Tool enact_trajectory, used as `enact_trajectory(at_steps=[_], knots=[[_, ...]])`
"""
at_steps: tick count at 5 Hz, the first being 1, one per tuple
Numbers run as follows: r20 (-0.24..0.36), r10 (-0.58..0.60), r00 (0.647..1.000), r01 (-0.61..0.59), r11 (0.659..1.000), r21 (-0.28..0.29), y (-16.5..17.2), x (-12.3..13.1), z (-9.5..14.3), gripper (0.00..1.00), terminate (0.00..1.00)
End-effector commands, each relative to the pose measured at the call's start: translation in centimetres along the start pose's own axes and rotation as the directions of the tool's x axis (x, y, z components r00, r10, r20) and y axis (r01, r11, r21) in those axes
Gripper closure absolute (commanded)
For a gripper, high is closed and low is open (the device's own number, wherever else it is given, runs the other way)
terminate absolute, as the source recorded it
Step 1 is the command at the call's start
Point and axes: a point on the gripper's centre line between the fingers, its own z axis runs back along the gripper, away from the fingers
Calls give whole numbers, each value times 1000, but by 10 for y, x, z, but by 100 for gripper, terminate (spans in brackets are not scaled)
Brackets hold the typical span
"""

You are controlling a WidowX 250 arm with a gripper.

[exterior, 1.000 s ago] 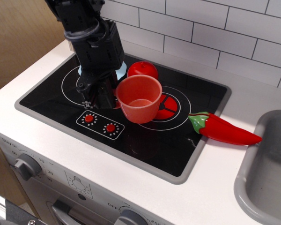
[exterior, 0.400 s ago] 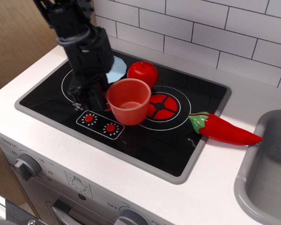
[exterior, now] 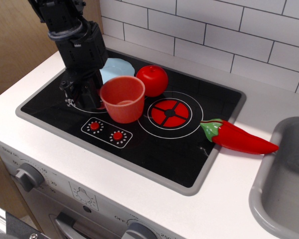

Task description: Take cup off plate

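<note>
The red-orange cup (exterior: pixel 122 99) is upright over the black stovetop, between the two burners and just above the control dials. My black gripper (exterior: pixel 95 96) is at the cup's left side and is shut on its left rim or handle. The pale blue plate (exterior: pixel 117 69) lies behind the cup on the left burner, partly hidden by my arm, with nothing on it. The cup is in front of the plate, not on it. I cannot tell whether the cup's base touches the stovetop.
A round red tomato (exterior: pixel 153 79) sits right behind the cup, next to the plate. The right burner (exterior: pixel 169 113) is a red circle. A red chilli pepper (exterior: pixel 237 138) lies at the stove's right edge. A grey sink (exterior: pixel 284 184) is at far right. A tiled wall runs behind.
My gripper has carried the cup to the left, from over the right burner to the left-centre of the stove. The plate now shows more behind the arm.
</note>
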Motion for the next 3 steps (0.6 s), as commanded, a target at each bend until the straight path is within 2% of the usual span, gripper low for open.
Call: enact_trajectory(at_steps=[1, 2, 3], knots=[[-35, 57, 998, -54, 995, 83, 6, 8, 24, 0, 0], [-23, 135, 991, -130, 980, 152, 8, 14, 47, 0, 0], [10, 192, 981, -191, 971, 141, 15, 20, 83, 0, 100]])
